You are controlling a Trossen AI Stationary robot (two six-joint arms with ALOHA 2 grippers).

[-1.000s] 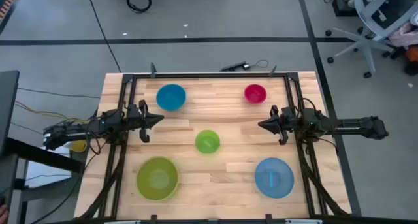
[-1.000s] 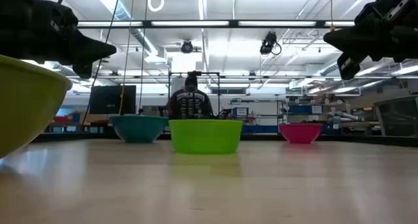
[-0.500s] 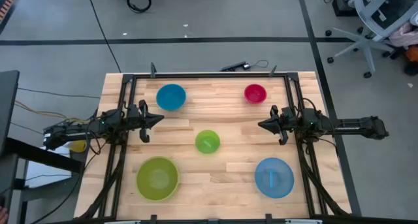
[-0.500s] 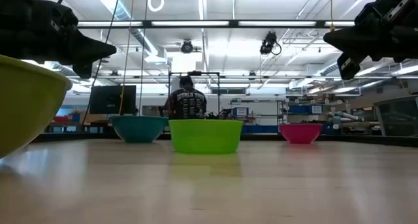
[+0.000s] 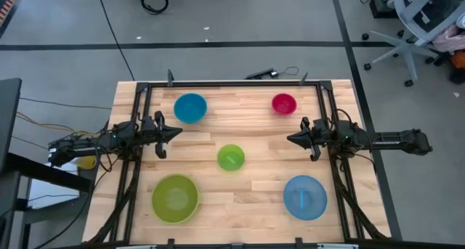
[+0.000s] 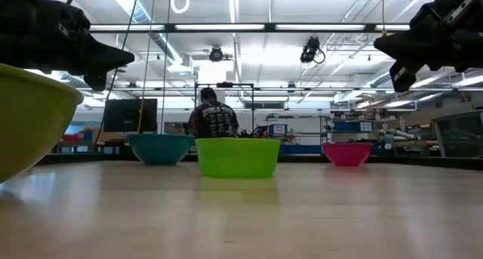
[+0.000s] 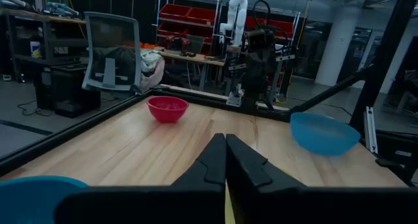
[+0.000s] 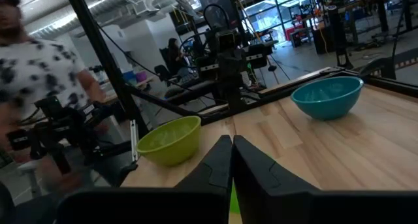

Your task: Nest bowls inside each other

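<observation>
Five bowls stand apart on their bases on the wooden table. The medium blue bowl (image 5: 190, 107) is far left, the magenta bowl (image 5: 283, 103) far right, the small green bowl (image 5: 231, 157) in the middle, the yellow-green bowl (image 5: 175, 198) near left and the light blue bowl (image 5: 304, 197) near right. My left gripper (image 5: 178, 132) hovers level at the left side, shut, pointing right. My right gripper (image 5: 290, 139) hovers level at the right side, shut, pointing left. Both are above the table and touch nothing.
A black frame (image 5: 232, 83) runs along the table's far edge and both sides. A person (image 6: 213, 117) stands beyond the far edge, and another person (image 8: 39, 74) shows in the right wrist view. Bare wood (image 5: 247, 198) lies between the two near bowls.
Both arms and all bowls have kept still. The person beyond the far edge has shifted a little to the left in the low view.
</observation>
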